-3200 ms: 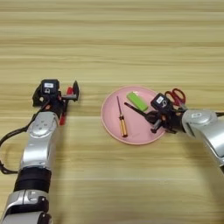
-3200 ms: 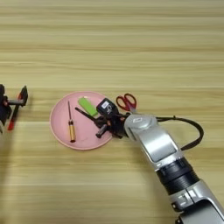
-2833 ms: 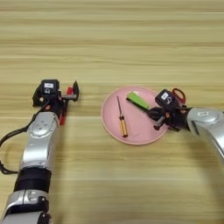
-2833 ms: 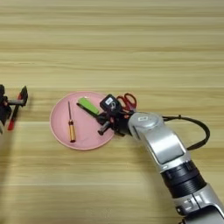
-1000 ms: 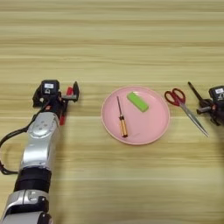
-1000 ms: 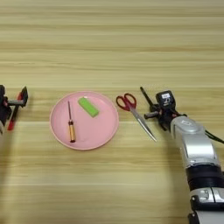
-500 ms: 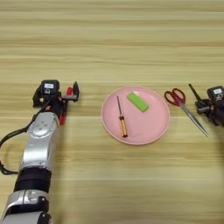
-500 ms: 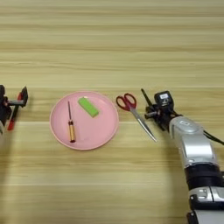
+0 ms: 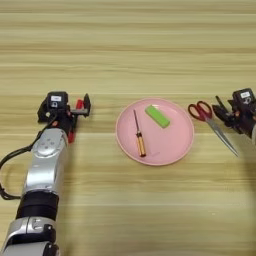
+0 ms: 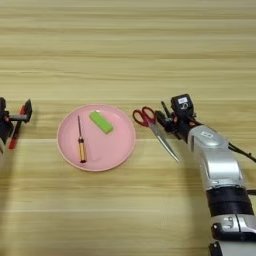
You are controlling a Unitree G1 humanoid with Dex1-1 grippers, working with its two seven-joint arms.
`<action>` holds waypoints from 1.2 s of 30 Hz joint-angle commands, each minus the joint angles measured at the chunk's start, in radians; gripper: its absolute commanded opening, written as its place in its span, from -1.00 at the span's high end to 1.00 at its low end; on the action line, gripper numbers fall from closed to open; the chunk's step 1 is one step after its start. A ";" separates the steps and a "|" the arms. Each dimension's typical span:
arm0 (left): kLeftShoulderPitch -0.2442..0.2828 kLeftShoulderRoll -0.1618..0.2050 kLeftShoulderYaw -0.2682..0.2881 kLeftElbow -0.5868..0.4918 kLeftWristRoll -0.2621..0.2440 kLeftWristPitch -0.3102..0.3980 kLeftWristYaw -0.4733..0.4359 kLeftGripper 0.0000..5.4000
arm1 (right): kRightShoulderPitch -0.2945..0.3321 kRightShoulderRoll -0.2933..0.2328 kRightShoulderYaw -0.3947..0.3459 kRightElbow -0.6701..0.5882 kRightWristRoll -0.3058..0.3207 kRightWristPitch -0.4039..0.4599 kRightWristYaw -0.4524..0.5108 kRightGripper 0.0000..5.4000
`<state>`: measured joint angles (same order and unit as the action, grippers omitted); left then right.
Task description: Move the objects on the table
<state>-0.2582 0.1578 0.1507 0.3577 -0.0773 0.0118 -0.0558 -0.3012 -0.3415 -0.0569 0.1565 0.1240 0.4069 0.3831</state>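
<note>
1. The task looks partly done. Two things lie in the pink plate (image 9: 172, 150), and the red scissors (image 10: 154, 126) lie on the table (image 9: 130, 45) just left of the right gripper (image 10: 167, 121).
2. In the plate are the screwdriver (image 9: 139, 141) and the green block (image 9: 157, 115), apart from each other.
3. The right gripper looks empty beside the scissors blades; its fingers are open, but I cannot tell just how wide or whether they are moving.
4. The left gripper (image 9: 80, 106) rests well left of the plate, fingers apart, holding nothing.
</note>
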 commanded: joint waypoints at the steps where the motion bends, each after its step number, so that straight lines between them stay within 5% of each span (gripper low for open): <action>1: -0.010 -0.003 -0.005 0.004 0.005 -0.004 0.003 -1.00 | 0.022 0.015 0.037 -0.102 0.004 0.044 0.007 -0.26; 19: -0.009 -0.011 -0.006 0.002 0.009 -0.005 0.007 -1.00 | 0.062 0.053 0.212 -0.367 0.013 0.219 0.042 -0.98; 36: -0.011 -0.020 -0.006 0.008 0.013 -0.011 0.012 -1.00 | 0.025 0.099 0.322 -0.364 0.037 0.314 0.081 -1.00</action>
<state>-0.2584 0.1385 0.1483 0.3612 -0.0702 0.0107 -0.0511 -0.2571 -0.2507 0.2564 -0.2137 0.1493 0.6964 0.4532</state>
